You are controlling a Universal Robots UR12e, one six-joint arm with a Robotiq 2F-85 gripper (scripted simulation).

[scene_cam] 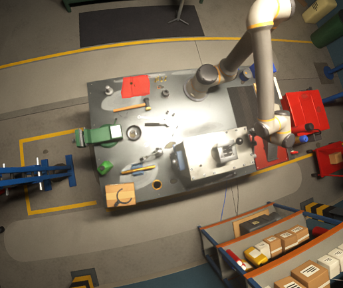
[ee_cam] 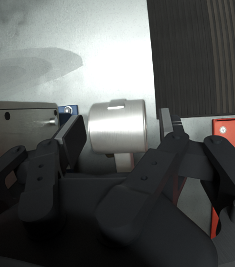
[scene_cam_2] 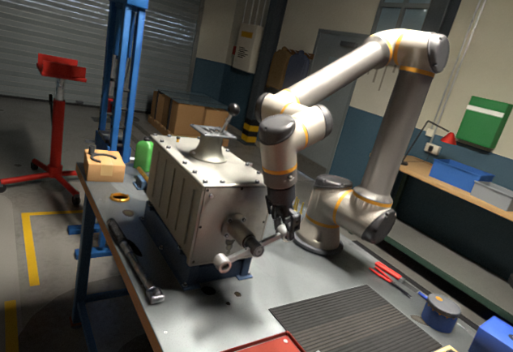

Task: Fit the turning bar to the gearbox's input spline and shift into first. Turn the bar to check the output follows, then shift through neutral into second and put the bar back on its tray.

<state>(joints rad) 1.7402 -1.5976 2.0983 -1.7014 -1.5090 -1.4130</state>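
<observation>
The grey gearbox (scene_cam_2: 205,195) (scene_cam: 213,157) sits on the bench's near right part. Its shift lever (scene_cam_2: 228,120) with a black knob rises from the gate plate on top. The turning bar (scene_cam_2: 248,248) sits on the input spline at the gearbox's end face, slanting, with a round knob at each end. My gripper (scene_cam_2: 286,226) (ee_cam: 119,129) hangs over the bar's upper knob (ee_cam: 117,125). It is open and holds nothing; the knob lies between the fingers. The red tray (scene_cam: 266,152) (ee_cam: 232,139) lies just beyond the gearbox's end.
The gearbox's end face (ee_cam: 18,129) stands close beside the gripper. A ribbed black mat (scene_cam_2: 356,321) (ee_cam: 202,57) lies on the bench on the other side. A long wrench (scene_cam_2: 134,259) lies along the front bench edge. Hand tools (scene_cam: 135,107) and a green vise (scene_cam: 99,135) lie further off.
</observation>
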